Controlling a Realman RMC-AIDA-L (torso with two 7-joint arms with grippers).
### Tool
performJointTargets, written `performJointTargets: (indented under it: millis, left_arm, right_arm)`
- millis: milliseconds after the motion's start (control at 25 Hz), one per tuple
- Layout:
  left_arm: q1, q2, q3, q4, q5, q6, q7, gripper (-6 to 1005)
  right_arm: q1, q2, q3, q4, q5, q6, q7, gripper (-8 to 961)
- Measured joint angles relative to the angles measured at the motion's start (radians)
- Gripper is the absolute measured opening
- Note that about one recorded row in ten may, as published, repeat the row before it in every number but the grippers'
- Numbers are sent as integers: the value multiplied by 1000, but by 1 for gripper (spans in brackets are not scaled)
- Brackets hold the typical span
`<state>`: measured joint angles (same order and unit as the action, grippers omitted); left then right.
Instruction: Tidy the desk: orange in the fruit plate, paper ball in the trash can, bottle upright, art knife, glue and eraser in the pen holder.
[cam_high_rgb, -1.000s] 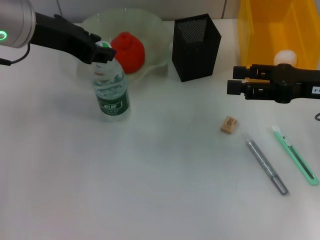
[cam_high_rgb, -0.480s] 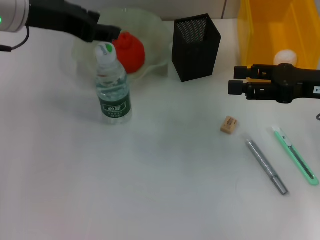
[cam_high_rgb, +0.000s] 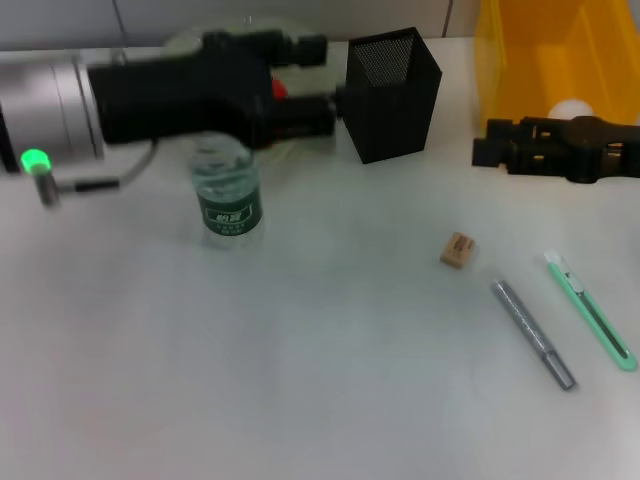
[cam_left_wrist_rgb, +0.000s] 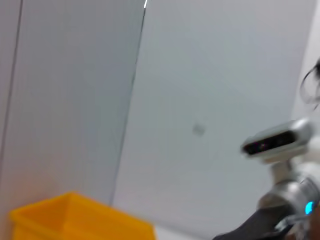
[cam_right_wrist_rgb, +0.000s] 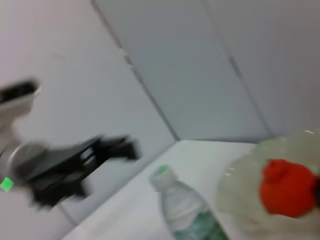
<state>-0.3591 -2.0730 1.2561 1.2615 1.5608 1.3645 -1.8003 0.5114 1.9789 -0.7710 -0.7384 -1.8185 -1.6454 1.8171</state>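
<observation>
The eraser (cam_high_rgb: 458, 249) is light, grippy, pinchable across its sides. My right end effector (cam_high_rgb: 484, 152) hovers far right; it is empty, open or closed unclear.

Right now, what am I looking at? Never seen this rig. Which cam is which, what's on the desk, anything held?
It is a two-armed robot with three cameras.

The head view looks down at the white desk. The left gripper is raised over the fruit plate, above the upright water bottle. The right gripper hovers in front of the yellow bin. Neither appears to hold anything.

On the desk are a black mesh pen holder, an eraser, a grey glue stick and a green art knife. A pale ball sits in the bin.

The wrist views ride on the arms. The left one shows mostly wall and the bin. The right one shows the bottle, the plate with a red-orange fruit, and the other arm.
</observation>
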Motion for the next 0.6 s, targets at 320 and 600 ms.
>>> performJointTargets:
  millis: [320, 600]
  left_arm:
    - [-30, -5, 131, -518, -316, -8, 451, 716]
    - [-111, -8, 148, -676, -364, -27, 518, 714]
  right_arm:
    - [21, 57, -31, -328, -313, 88, 382, 768]
    - [143, 97, -184, -478, -617, 94, 694, 768]
